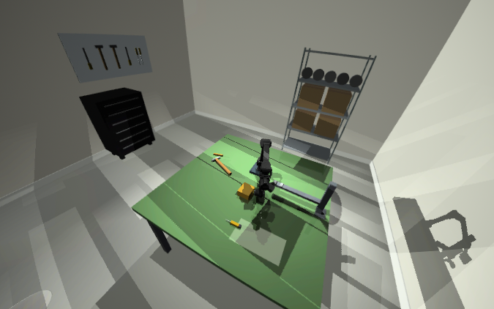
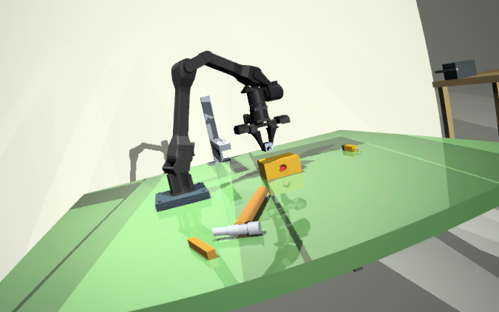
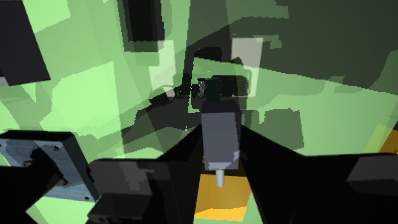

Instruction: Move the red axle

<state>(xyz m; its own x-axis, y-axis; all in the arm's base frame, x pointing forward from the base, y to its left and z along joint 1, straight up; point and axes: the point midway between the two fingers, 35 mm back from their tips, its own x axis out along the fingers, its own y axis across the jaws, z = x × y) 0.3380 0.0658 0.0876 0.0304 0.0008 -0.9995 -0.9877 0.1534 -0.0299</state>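
Green table point(image 1: 195, 199) point(image 2: 359, 216) point(image 3: 90, 90) across the middle of the room. Beyond, against a wall, a metal shelf rack point(image 1: 327, 84) with round dark discs above brown boxes, and off to one side a black drawer cabinet point(image 1: 125, 122) under a grey tool panel point(image 1: 72, 57). Next in size, the black arm point(image 1: 266, 153) point(image 2: 182, 100), arched up from its base plate point(image 1: 254, 168) point(image 2: 161, 205) point(image 3: 82, 187) and then down toward the table. Also on the table, a grey bracket point(image 1: 302, 194) point(image 2: 208, 118) with a tall upright. Nearer the middle, a hammer point(image 1: 223, 167) point(image 2: 253, 207) with orange handle and pale metal head, lying flat. Fingers of the gripper point(image 1: 260, 195) point(image 2: 267, 144) point(image 3: 220, 145) clamped on a small grey block point(image 2: 268, 146) point(image 3: 220, 137) with a thin pale pin, higher than the orange beam point(image 1: 245, 191) point(image 2: 279, 166) point(image 3: 222, 200) and near it. Beam resting on the table. Then a screwdriver point(image 1: 235, 222) point(image 2: 350, 147) with yellow handle, well apart from the hammer, and a short orange bar point(image 1: 218, 154) point(image 2: 202, 248) near the hammer's head. Smallest in sight, the round end of the red axle point(image 2: 282, 168), inside the hole in the beam's face, not on the bracket.
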